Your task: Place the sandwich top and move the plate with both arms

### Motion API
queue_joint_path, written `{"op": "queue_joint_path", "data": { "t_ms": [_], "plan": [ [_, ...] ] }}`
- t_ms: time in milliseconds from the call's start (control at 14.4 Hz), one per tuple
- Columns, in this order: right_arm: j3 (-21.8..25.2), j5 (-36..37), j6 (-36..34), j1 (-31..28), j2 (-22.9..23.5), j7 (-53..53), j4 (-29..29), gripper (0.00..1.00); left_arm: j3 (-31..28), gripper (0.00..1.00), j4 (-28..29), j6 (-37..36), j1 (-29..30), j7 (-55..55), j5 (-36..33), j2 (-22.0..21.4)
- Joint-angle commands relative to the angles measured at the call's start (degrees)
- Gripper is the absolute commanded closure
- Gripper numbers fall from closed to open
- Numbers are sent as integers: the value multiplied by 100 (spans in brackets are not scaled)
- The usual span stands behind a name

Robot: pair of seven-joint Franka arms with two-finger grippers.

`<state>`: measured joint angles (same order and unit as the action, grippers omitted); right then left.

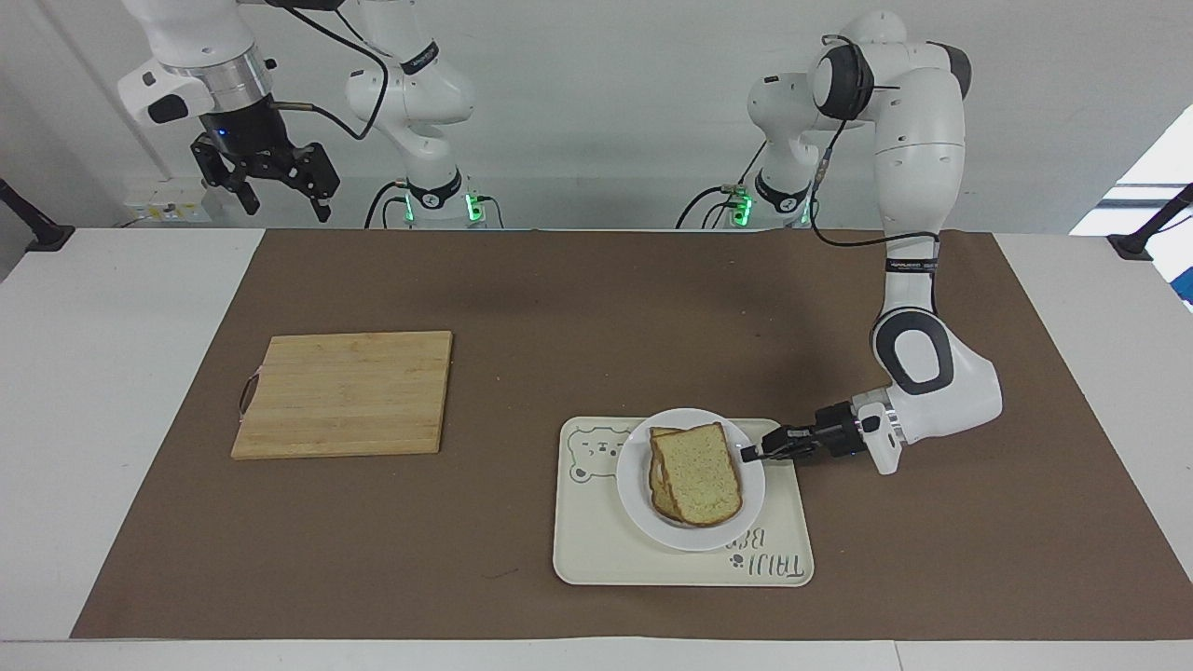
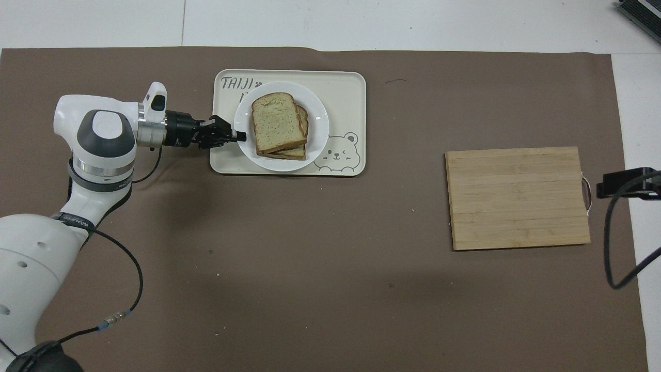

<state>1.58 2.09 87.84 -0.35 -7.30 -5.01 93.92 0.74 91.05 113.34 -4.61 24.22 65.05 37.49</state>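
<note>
— Jaws first: what's the left gripper (image 1: 751, 455) got?

— Closed on the rim of the plate (image 1: 637, 508), pinching it at the edge toward the left arm's end of the table. Low and level, the wrist stretched out sideways just over the mat.

— And on the plate?

— Sandwich top (image 1: 699, 472), speckled pale bread with a brown crust, lying on another slice whose edge peeks out underneath. The stack sits a bit askew, top slice not squared with the lower one.

— Where's the plate itself?

— On the cream tray (image 1: 596, 559), over the half toward the left arm's end. I can't tell whether it rests flat or is held just clear of the tray.

— Any writing?

— Yes: "TAIJI" is printed on the tray, with a second word below that the plate partly hides in the overhead view; it looks like "BEAR" from the facing camera. A bear face is drawn in the corner nearest the robots. There's small lettering on the left arm's forearm band, too small to read.

— The other arm?

— Right gripper (image 1: 280, 189) waits high above the right arm's end of the table, fingers spread, nothing in them.

— Anything else?

— Bamboo cutting board (image 1: 345, 393) on the brown mat (image 1: 522, 308), well apart from the tray.
</note>
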Motion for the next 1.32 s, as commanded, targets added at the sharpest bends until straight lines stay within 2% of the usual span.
{"op": "queue_joint_path", "data": {
  "t_ms": [0,69,139,416,625,763,1041,1249],
  "plan": [
    [0,-86,-21,-35,35,123,-75,0,-39,95,-157,153,-128,-93,7,74],
    [0,-86,-21,-35,35,115,-75,0,-48,21,-166,153,-128,-84,-27,66],
    [0,-86,-21,-35,35,123,-75,0,-56,0,-166,144,-111,-58,-63,66],
    [0,-86,-21,-35,35,115,-67,0,-127,0,-131,30,82,-84,-72,-57],
    [0,-86,-21,-35,35,115,-67,0,-136,0,-122,47,109,-163,-448,-364],
    [0,-86,-21,-35,35,123,-75,0,-249,0,-113,30,92,-679,-764,-619],
    [0,-86,-21,-35,35,123,-75,0,-250,0,-122,47,4,-1797,-2466,-1181],
    [0,-86,-21,-35,35,115,-67,0,-267,0,-122,30,4,-2131,-3155,-1393]
  ]
}}
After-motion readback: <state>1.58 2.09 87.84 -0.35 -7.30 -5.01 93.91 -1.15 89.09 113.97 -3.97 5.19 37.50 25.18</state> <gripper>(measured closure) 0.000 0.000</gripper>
